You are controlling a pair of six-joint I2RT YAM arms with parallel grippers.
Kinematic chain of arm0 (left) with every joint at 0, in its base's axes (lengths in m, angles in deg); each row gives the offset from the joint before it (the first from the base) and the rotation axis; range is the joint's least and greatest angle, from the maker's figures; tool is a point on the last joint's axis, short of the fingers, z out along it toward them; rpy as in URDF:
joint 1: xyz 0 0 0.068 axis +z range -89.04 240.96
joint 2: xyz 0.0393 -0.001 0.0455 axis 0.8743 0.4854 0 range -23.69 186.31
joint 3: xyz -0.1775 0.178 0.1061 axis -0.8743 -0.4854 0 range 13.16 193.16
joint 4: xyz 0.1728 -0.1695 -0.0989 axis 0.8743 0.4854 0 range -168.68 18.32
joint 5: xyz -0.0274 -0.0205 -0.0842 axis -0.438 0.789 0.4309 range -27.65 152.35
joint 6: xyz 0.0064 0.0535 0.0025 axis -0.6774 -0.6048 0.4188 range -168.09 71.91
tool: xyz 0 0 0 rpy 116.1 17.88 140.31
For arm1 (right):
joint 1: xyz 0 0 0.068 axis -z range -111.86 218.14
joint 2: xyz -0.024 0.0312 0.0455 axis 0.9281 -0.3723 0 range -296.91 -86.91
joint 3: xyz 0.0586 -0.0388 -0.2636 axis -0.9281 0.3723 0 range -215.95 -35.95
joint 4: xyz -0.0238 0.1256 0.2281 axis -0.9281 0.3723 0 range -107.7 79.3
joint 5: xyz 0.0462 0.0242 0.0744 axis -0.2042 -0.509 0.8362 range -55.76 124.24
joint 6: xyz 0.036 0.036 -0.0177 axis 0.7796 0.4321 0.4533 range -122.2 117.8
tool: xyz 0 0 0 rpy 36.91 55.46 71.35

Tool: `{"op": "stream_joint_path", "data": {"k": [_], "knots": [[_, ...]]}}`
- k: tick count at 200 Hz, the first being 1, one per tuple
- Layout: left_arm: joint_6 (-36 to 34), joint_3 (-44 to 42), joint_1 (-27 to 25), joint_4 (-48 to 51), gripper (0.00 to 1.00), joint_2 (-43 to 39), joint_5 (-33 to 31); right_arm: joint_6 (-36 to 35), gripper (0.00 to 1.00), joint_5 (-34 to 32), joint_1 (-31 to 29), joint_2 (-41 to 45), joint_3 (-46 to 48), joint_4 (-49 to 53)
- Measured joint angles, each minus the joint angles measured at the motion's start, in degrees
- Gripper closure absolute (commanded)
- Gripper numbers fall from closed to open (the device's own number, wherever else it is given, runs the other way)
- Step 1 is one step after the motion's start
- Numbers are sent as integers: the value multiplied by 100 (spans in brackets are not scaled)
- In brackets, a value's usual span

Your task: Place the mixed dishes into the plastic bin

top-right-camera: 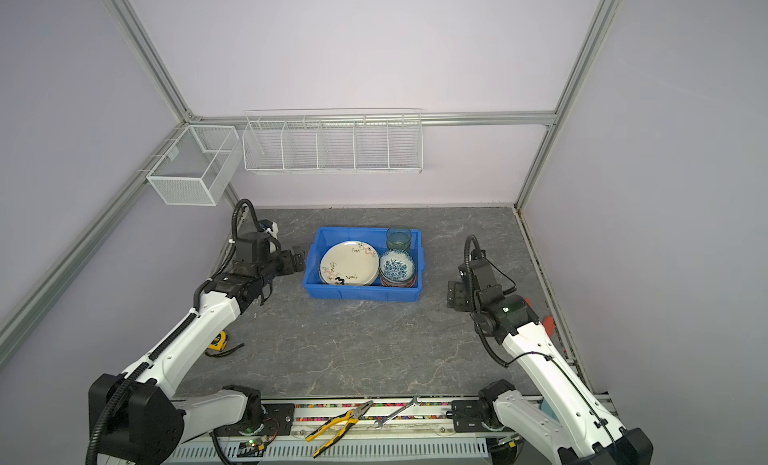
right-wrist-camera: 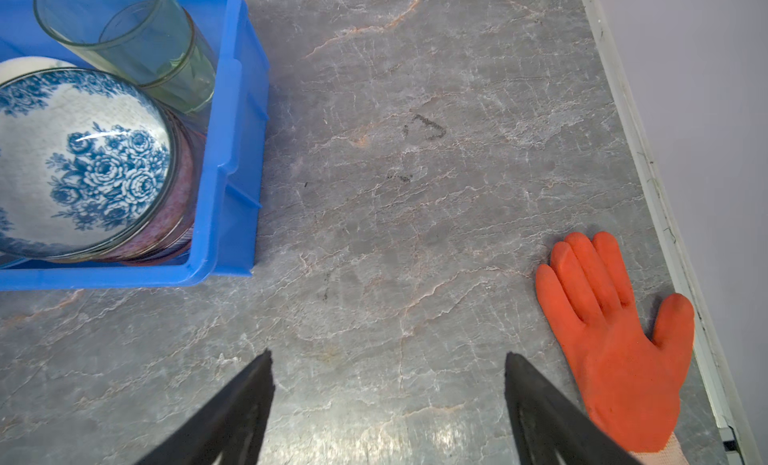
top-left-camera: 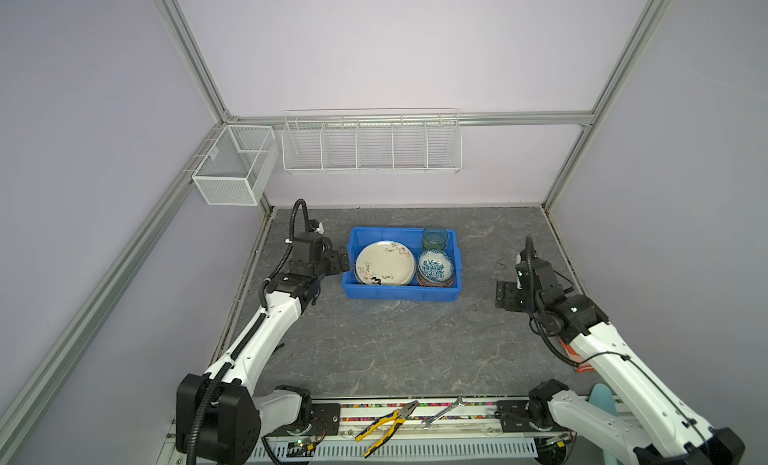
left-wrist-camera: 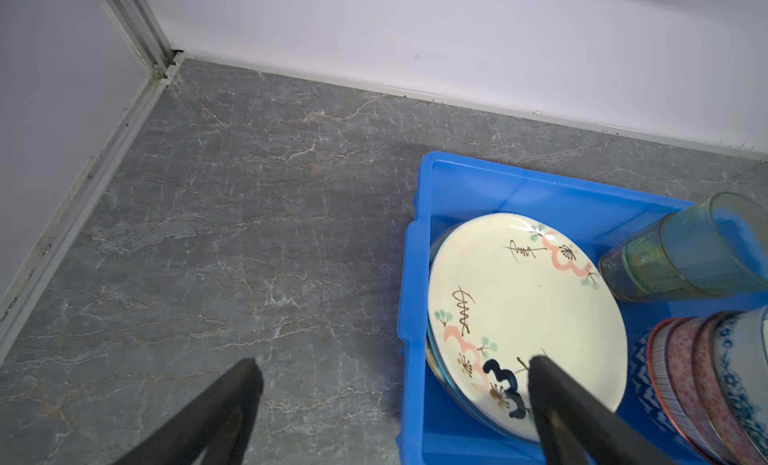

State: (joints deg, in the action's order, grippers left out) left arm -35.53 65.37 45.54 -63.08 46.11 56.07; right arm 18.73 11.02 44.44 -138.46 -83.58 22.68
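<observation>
The blue plastic bin (top-left-camera: 399,293) (top-right-camera: 361,293) stands mid-table. Inside it a cream floral plate (top-left-camera: 384,261) (left-wrist-camera: 523,300) tops a stack of plates on the left. A blue-flowered bowl (top-left-camera: 435,266) (right-wrist-camera: 75,163) tops a stack of bowls on the right. A green glass (top-left-camera: 435,237) (right-wrist-camera: 137,39) stands behind the bowls. My left gripper (top-left-camera: 343,259) (left-wrist-camera: 395,369) is open beside the bin's left wall, with one finger (left-wrist-camera: 552,400) over the plate's edge. My right gripper (top-left-camera: 505,294) (right-wrist-camera: 388,359) hangs open and empty over bare table, well right of the bin.
An orange glove (right-wrist-camera: 615,338) lies by the right wall. Yellow pliers (top-left-camera: 386,425) and a wrench (top-left-camera: 444,411) lie on the front rail. A yellow tape measure (top-right-camera: 218,341) sits beside the left arm. White wire baskets (top-left-camera: 372,145) hang on the back wall.
</observation>
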Motion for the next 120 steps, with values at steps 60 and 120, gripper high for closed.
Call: {"op": "stream_joint_path", "data": {"k": [60,120], "knots": [[-284,-1283,0,-1644,0,-179,-271,-553,11,-584,83,761,1499,-1552],[-669,-2612,-2,-3558,3,-413,-621,-1180,12,-804,678,973,2592,-3088]]}}
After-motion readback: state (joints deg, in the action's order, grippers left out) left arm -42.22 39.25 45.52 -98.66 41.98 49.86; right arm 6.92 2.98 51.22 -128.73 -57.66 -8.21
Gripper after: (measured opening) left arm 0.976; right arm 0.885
